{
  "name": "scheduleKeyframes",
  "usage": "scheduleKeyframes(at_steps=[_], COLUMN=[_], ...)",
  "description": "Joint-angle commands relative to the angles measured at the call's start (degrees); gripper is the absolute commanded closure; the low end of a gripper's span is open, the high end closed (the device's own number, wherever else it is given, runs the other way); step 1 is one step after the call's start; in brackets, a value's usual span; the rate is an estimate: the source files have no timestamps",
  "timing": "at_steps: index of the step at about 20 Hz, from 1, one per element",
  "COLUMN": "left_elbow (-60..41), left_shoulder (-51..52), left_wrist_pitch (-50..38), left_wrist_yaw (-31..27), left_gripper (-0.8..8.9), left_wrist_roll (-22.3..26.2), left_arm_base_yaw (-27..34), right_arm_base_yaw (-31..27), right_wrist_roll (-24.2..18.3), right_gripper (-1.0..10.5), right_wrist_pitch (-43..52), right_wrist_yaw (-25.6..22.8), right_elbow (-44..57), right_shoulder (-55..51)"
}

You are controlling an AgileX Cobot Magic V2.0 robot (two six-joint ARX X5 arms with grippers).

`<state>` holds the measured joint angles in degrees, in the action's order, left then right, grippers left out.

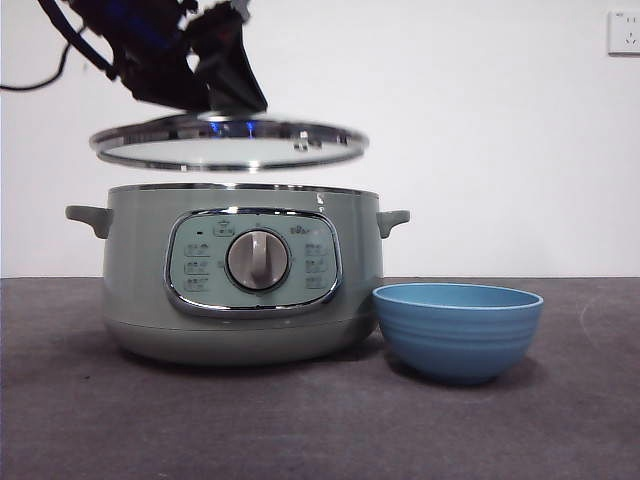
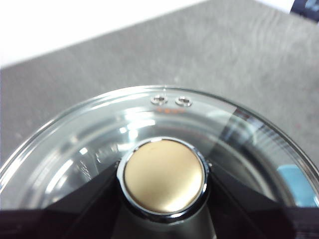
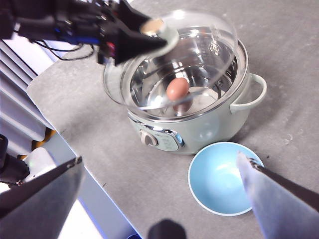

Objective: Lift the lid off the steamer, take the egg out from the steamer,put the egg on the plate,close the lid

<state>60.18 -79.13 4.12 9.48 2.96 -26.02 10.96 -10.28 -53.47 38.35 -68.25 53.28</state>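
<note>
Overhead, left hand grips domed glass lid above round steamer.

The left tool grips the knob of the lid, its two black jaws rising on either side of the knob's chrome collar and pressed against it. The knob's top looks dull gold in this light. Two small chrome rivets sit near the lid's far rim. Grey desk lies beyond the glass. A blurred pale blue patch, possibly the plate, shows through the lid's edge.
</note>
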Motion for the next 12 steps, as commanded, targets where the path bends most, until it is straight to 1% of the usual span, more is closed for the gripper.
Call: scheduleKeyframes(at_steps=[1,6,8,10,12], left_elbow=[0.3,0.3,0.3,0.3,0.3], left_shoulder=[5.7,18.3,23.1,27.5,31.4], left_wrist_pitch=[-1.7,5.3,9.7,14.0,16.9], left_wrist_yaw=[0.1,-0.2,-0.3,-0.4,-0.6], left_gripper=[8.22,8.22,8.22,8.22,8.22], left_wrist_roll=[-1.5,-1.5,-1.5,-1.6,-2.9], left_arm_base_yaw=[0.1,0.1,0.1,0.1,0.1], right_arm_base_yaw=[0.1,2.3,3.8,6.0,8.4], right_wrist_roll=[0.4,1.8,2.1,3.3,3.4], right_gripper=[3.5,3.5,3.5,3.5,3.5], right_wrist_pitch=[0.2,1.5,3.6,6.7,10.0], right_wrist_yaw=[-0.1,0.3,0.3,0.3,0.0], right_elbow=[-0.2,-0.2,-0.2,-0.2,-0.2], right_shoulder=[0.1,2.4,4.2,6.6,9.3])
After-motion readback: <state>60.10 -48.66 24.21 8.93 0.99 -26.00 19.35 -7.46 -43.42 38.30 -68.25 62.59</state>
